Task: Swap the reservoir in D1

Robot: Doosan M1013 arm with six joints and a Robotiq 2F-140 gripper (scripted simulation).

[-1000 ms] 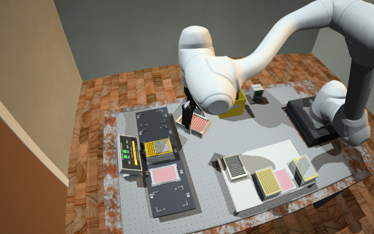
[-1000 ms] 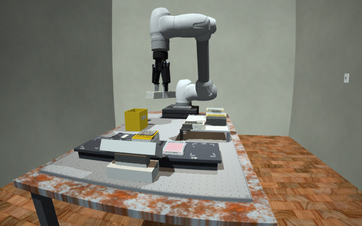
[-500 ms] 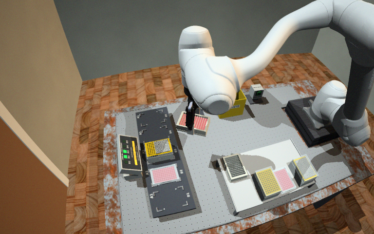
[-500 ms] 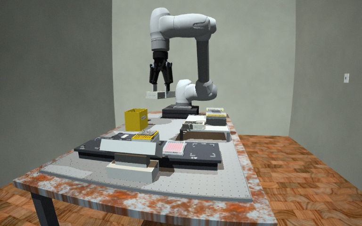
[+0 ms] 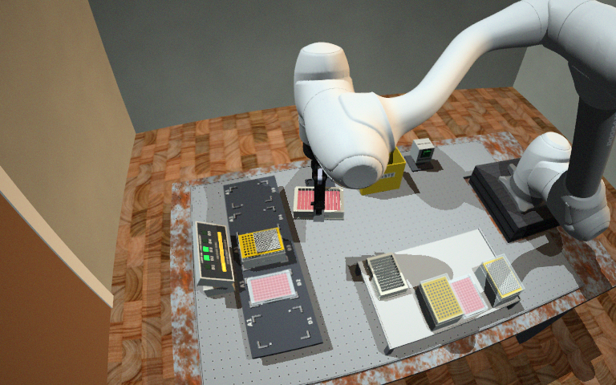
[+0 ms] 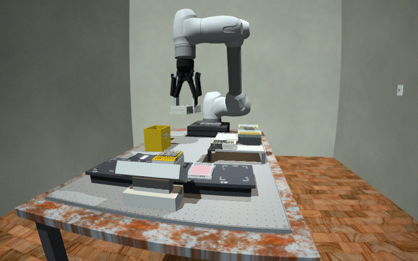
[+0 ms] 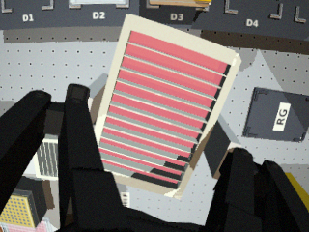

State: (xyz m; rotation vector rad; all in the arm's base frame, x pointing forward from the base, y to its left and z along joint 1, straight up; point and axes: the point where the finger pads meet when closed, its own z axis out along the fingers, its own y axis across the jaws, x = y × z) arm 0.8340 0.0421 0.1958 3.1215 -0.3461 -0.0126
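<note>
My gripper (image 5: pixel 318 203) is shut on a 12-trough reservoir (image 5: pixel 312 200) with pink-filled troughs and holds it level, high above the table, beside the D4/D5 end of the dark deck. It shows in the exterior view (image 6: pixel 185 109) and in the wrist view (image 7: pixel 164 103), where it sits slanted between my fingers. D1 (image 5: pixel 281 327) stands empty inside its corner brackets. A second reservoir with grey troughs (image 5: pixel 387 273) lies on the white shelf (image 5: pixel 435 281). I cannot read any ID labels.
D2 holds an open pink plate (image 5: pixel 269 286) and D3 a yellow tip rack (image 5: pixel 261 242). The shelf also carries a yellow rack (image 5: pixel 440 299), a pink plate (image 5: pixel 468 294) and another rack (image 5: pixel 501 277). There is also a yellow bin (image 5: pixel 386 174), the key post (image 5: pixel 422 151), the RG nest (image 7: pixel 280 115) and the panel (image 5: pixel 213 252).
</note>
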